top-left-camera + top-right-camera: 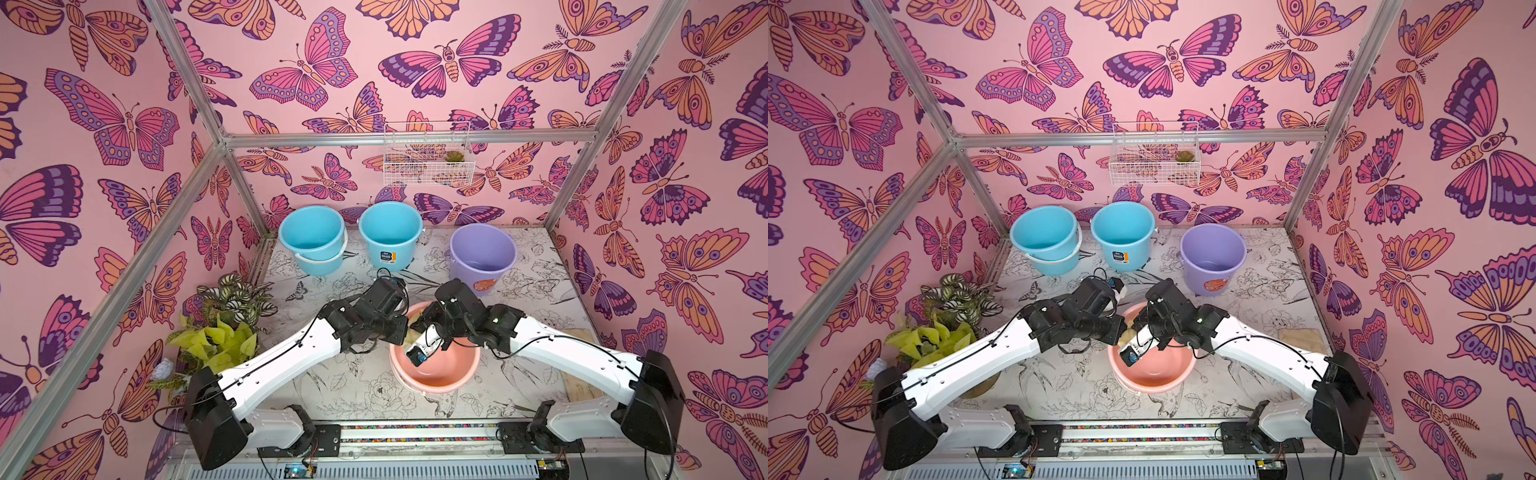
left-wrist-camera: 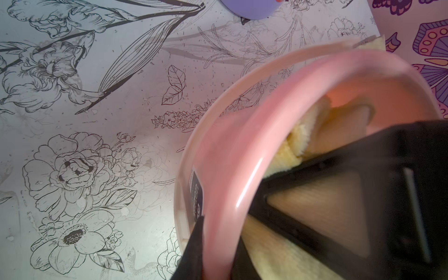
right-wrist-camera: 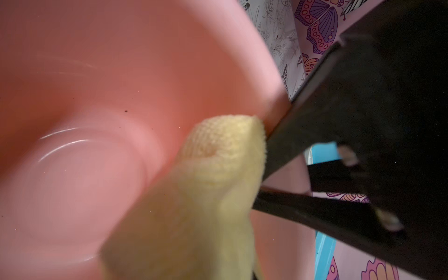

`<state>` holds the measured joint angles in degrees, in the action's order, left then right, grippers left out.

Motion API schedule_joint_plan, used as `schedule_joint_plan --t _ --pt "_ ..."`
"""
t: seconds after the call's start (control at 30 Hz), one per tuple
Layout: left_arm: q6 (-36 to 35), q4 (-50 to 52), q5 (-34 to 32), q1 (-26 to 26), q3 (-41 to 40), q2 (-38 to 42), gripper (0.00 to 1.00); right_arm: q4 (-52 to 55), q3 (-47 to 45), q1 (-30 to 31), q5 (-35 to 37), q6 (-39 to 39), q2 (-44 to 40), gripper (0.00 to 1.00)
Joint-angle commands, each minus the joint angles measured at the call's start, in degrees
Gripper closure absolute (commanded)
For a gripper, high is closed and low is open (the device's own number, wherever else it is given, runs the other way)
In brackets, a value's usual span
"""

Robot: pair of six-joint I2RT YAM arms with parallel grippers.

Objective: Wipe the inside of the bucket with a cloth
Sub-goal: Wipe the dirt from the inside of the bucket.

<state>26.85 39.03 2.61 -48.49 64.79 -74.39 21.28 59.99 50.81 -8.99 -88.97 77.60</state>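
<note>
The lavender bucket (image 1: 482,257) (image 1: 1212,257) stands upright at the back right with an orange sticker on its side, apart from both grippers. Its base shows in the left wrist view (image 2: 247,8). A salmon-pink bucket (image 1: 436,370) (image 3: 97,97) sits at the front centre. My left gripper (image 2: 218,249) is shut on its rim (image 2: 230,157), one finger outside and one inside. The pale-yellow cloth (image 2: 298,143) (image 3: 206,194) is inside the pink bucket against its wall. My right gripper (image 3: 213,266) is shut on the cloth.
Two sky-blue buckets (image 1: 313,239) (image 1: 390,235) stand along the back wall. Potted plants (image 1: 220,324) crowd the left edge. A flat tan mat (image 1: 577,336) lies at the right, under the right arm. A wire basket (image 1: 428,158) hangs on the back wall.
</note>
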Motion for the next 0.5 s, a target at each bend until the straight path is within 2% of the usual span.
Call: schedule_joint_plan --t 0.0,0.13,0.47 --pt "0.4 -1.0 2.1 -0.6 1.6 -0.5 1.00 -0.5 3.1 -0.4 2.7 -6.2 2.2 1.00" --pt "0.0 -0.9 2.2 -0.9 1.9 -0.2 1.00 0.8 4.3 -0.8 8.7 -8.1 3.7 1.00" --pt "-0.4 0.7 -0.7 -0.9 1.8 0.6 1.00 10.1 1.4 -3.3 17.6 -4.2 -3.8 1.00"
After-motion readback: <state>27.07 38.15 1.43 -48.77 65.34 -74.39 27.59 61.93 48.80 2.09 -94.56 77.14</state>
